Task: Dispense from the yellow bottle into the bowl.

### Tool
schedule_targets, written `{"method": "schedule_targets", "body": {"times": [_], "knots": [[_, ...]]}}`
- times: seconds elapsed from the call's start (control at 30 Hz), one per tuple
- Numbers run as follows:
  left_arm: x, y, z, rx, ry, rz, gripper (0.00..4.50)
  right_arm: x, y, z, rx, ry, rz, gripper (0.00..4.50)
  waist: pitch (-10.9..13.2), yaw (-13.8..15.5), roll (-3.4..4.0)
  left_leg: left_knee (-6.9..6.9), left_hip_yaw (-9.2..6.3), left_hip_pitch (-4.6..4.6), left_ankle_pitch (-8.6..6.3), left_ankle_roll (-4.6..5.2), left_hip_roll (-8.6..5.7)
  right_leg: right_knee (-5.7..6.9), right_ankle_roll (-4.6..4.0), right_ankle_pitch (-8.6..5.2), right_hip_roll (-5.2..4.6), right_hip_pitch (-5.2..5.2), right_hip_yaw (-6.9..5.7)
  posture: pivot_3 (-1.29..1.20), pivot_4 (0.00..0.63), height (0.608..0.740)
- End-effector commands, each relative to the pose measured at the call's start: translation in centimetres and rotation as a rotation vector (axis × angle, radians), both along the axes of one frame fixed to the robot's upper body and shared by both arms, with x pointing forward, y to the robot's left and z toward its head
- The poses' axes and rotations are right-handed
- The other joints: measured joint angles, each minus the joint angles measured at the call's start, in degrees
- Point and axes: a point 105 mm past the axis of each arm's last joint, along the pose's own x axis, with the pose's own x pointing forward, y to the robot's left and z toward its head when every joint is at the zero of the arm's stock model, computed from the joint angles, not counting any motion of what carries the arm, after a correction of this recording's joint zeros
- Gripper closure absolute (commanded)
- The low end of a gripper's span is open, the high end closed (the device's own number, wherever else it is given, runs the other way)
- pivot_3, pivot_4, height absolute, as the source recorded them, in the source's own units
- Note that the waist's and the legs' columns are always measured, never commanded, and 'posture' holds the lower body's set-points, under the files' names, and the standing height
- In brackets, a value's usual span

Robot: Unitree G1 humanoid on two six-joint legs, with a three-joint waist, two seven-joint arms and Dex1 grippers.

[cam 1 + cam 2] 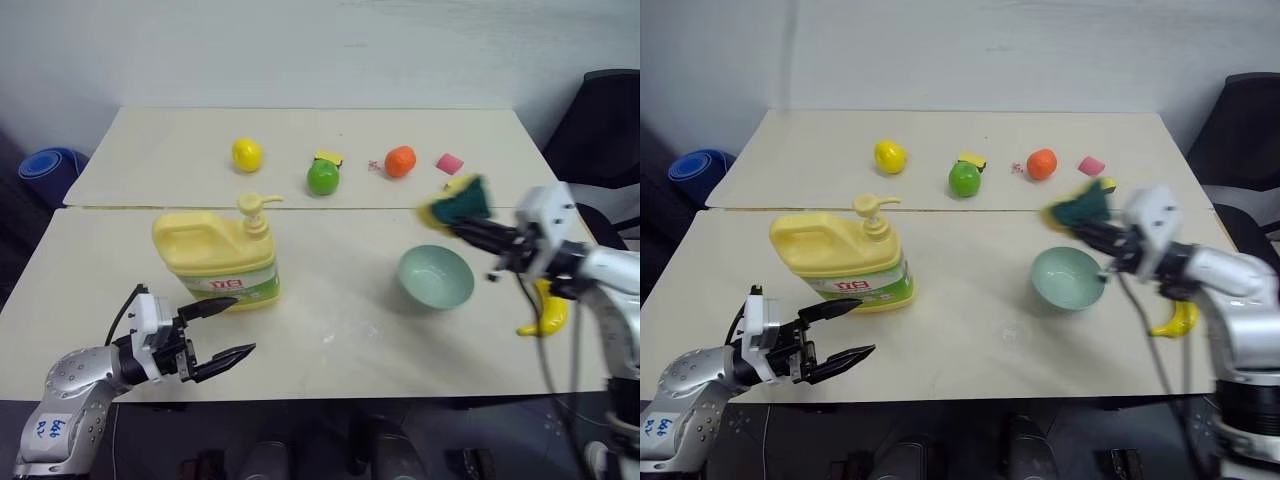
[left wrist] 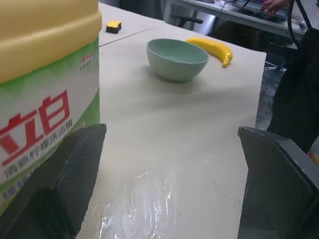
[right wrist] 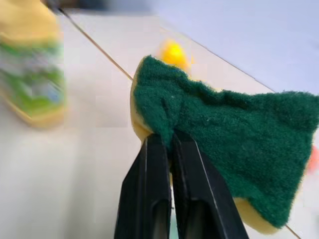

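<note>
The yellow bottle (image 1: 218,258) stood upright on the desk (image 1: 340,330), toward its left side, pump top up. The bowl (image 1: 435,277) sat well apart to its right, a banana (image 1: 545,315) just beyond. The left hand (image 1: 222,330) hung open just in front of the bottle. The right hand (image 3: 167,149) was clamped on a green-and-yellow cloth (image 3: 219,149), held above the bowl's far side.
</note>
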Motion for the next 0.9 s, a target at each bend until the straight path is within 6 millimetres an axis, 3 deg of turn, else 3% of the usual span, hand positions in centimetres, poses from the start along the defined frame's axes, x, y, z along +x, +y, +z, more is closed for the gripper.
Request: {"method": "schedule_targets", "body": {"times": [0.03, 0.13, 0.27, 0.33, 0.5, 0.6, 0.7, 0.73, 0.8, 0.9], "knots": [[-0.2, -0.8, 0.3, 0.017, -0.017, -0.054, 0.00, -0.3, -7.8, -2.8, -0.292, 0.010, -0.213, 4.43, 0.00, -0.09, 0.00, 0.00, 0.05, 0.01, 0.01, 0.02, -0.03, 0.01, 0.00, 0.00, 0.02, 0.00, 0.03, 0.00, 0.150, 0.740], [0.0, -1.0, 0.4, 0.023, -0.021, -0.070, 0.00, -0.2, -11.0, -5.3, -0.244, 0.056, -0.310, 4.43, 0.01, -0.71, -0.02, -0.01, 0.17, 0.08, 0.05, -0.01, -0.01, 0.03, 0.02, 0.01, 0.12, 0.01, 0.09, 0.00, 0.150, 0.740], [0.4, -0.9, 0.5, 0.037, -0.027, -0.077, 0.00, -0.2, -11.4, -8.0, -0.186, 0.122, -0.292, 3.42, 0.07, -1.86, 0.08, -0.04, 0.57, 0.13, 0.12, -0.10, 0.11, 0.11, 0.02, 0.01, 0.23, 0.02, 0.19, 0.00, 0.150, 0.740], [0.5, -0.9, 0.7, 0.039, -0.032, -0.076, 0.00, -0.1, -11.7, -7.8, -0.157, 0.113, -0.295, 2.74, 0.07, -1.94, 0.13, -0.04, 0.54, 0.15, 0.15, -0.15, 0.17, 0.14, 0.02, 0.01, 0.24, 0.02, 0.27, 0.00, 0.150, 0.740], [0.6, -0.5, 1.0, 0.046, -0.041, -0.055, 0.00, -0.7, -11.8, -5.3, -0.034, 0.061, -0.245, 1.02, 0.08, -1.84, 0.17, -0.03, 0.40, 0.16, 0.16, -0.17, 0.18, 0.12, 0.02, 0.01, 0.21, 0.00, 0.29, 0.00, 0.150, 0.740], [0.5, 0.4, 1.3, 0.039, -0.047, 0.003, 0.00, -1.4, -9.0, -3.0, -0.008, 0.043, -0.074, 0.03, 0.07, -1.72, 0.19, -0.03, 0.18, 0.17, 0.15, -0.18, 0.19, 0.11, 0.03, 0.02, 0.15, -0.01, 0.17, 0.00, 0.150, 0.740], [0.1, 1.5, 1.5, 0.037, -0.047, 0.058, 0.00, -2.5, -2.2, -2.2, 0.005, 0.118, 0.168, 0.03, 0.09, -1.55, 0.31, -0.03, 0.07, 0.12, 0.13, -0.21, 0.23, 0.05, 0.03, 0.02, 0.12, -0.03, 0.12, 0.00, 0.150, 0.740], [-0.1, 1.7, 1.4, 0.041, -0.044, 0.066, 0.00, -2.8, 0.0, -2.6, 0.001, 0.151, 0.220, 0.03, 0.09, -1.61, 0.32, -0.03, 0.06, 0.13, 0.10, -0.26, 0.27, 0.03, 0.03, 0.01, 0.15, -0.02, 0.12, 0.00, 0.150, 0.740], [-0.3, 1.8, 1.3, 0.044, -0.040, 0.073, 0.00, -3.1, 2.0, -3.3, -0.001, 0.202, 0.240, 0.03, 0.09, -1.66, 0.31, -0.03, 0.06, 0.16, 0.06, -0.31, 0.32, -0.02, -0.01, -0.01, 0.17, -0.01, 0.14, 0.00, 0.150, 0.740], [-0.6, 1.6, 1.4, 0.045, -0.045, 0.075, 0.00, -3.7, 5.7, -6.6, -0.057, 0.306, 0.304, 0.03, 0.08, -0.73, 0.28, -0.03, 0.04, 0.18, -0.02, -0.33, 0.31, -0.04, -0.04, -0.02, 0.14, -0.03, 0.13, 0.00, 0.150, 0.740]]}}
